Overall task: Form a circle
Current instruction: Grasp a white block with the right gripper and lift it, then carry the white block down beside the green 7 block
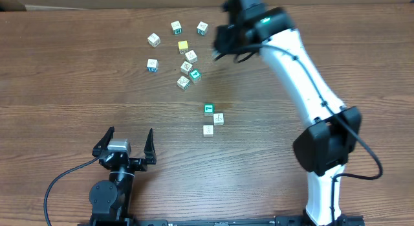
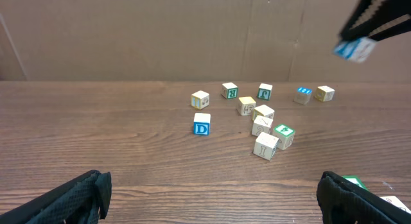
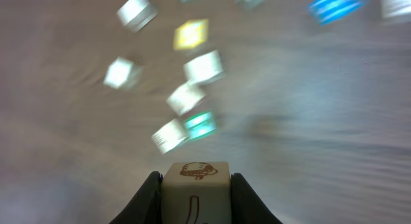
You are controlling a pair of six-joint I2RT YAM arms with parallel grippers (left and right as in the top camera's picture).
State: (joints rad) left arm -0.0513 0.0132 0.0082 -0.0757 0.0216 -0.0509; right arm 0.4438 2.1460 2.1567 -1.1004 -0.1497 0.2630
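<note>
Cube (image 3: 196,192) clamped aloft in right gripper (image 3: 196,179), left gripper (image 1: 129,135) jaws apart; next, probably, set it closing the circle (image 1: 218,119).

Right end effector (image 3: 196,180) grips a cube (image 3: 196,195); left end effector (image 1: 129,133) rests open.

A blue letter D is seen on the front of a white cube (image 2: 201,126) (left wrist view); nothing else can be read as clearly.

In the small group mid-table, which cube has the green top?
The far cube, on the side toward the scattered cubes; the two whitish cubes lie on the other side.
</note>
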